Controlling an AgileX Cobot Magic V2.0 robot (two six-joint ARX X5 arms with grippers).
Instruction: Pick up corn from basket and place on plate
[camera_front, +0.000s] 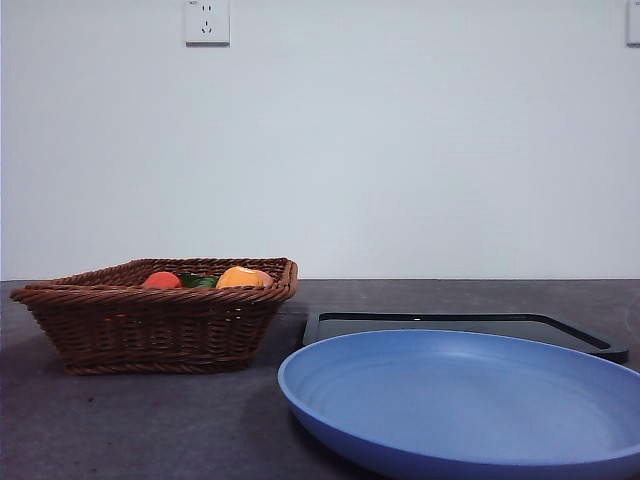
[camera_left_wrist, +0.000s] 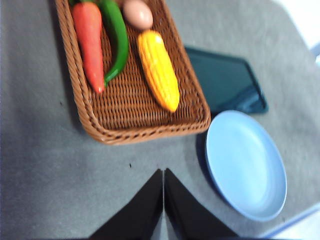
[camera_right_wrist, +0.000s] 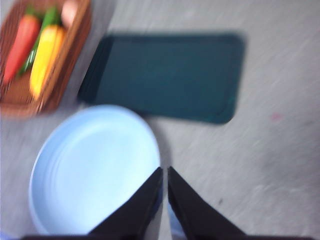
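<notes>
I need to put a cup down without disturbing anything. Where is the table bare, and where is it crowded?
Bare table lies in front of the basket, beside the plate, where the left gripper hangs. More lies beyond the black tray. The plate itself is empty. Crowded: inside the basket, with corn, red and green vegetables and an egg-like item.

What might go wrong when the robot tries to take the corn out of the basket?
The corn lies close to the green pepper and the egg-like item, so the right tool may knock or catch them. It also lies near the basket wall, which could block one side of the tool.
</notes>
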